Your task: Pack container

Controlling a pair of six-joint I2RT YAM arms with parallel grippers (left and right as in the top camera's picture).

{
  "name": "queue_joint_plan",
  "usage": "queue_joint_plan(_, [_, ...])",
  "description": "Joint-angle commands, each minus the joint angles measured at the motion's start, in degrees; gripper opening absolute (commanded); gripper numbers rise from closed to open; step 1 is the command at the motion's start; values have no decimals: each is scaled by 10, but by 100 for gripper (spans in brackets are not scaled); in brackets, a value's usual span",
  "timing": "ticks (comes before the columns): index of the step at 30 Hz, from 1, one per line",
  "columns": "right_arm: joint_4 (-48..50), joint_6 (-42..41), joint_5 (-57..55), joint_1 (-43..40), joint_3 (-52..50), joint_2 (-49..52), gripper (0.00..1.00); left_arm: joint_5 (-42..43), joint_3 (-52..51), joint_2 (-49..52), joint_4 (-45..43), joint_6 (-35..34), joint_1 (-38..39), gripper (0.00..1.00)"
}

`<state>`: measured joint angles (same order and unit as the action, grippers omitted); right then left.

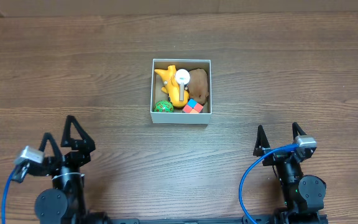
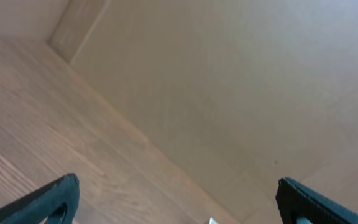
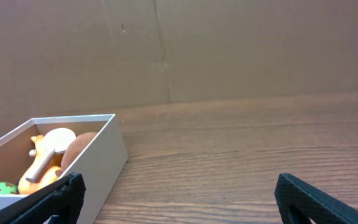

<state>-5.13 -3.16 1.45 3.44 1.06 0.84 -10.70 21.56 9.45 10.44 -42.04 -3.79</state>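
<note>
White-walled, the container [image 1: 180, 119] is seen well ahead of, and between, the left gripper [image 1: 57, 126] and the right gripper [image 1: 277, 126], whose jaws are held spread apart and empty.

Bare table [image 1: 291, 81] around toy-crowded container [image 1: 181, 117]

No text, label, brand, number or sign could be read in any view. The green ball [image 1: 163, 106], lying in the container [image 1: 179, 118] at its near left corner, bore small red marks. They were too small and blurred to tell whether they were letters or only a pattern.
</note>
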Motion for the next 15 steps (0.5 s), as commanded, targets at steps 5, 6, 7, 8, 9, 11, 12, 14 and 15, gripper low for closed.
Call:
queue_joint_plan(5, [4,2,-3,-2,-6,-6,100,43,-107,-36,-110,89,-2,100])
queue_joint_plan(6, [4,2,-3,-2,-6,-6,100,48,-115,-42,-115,108,-1,100])
queue_joint_plan(7, [4,2,-3,-2,-6,-6,100,51,-123,-48,-119,127,1,100])
queue_joint_plan(8, [4,2,-3,-2,-6,-6,100,53,-131,-53,-121,147,5,100])
queue_joint_plan(9, [4,2,-3,-2,-6,-6,100,55,-139,-57,-124,166,9,100])
queue_joint_plan(11, [4,2,-3,-2,-6,-6,100,55,-151,-61,-125,192,17,100])
queue_joint_plan(12, [4,2,-3,-2,-6,-6,100,58,-156,-61,-125,206,20,100])
queue_joint_plan(14, [4,2,-3,-2,-6,-6,100,63,-164,-61,-124,225,21,100])
queue_joint_plan(15, [4,2,-3,-2,-6,-6,100,65,-166,-61,-125,234,21,100])
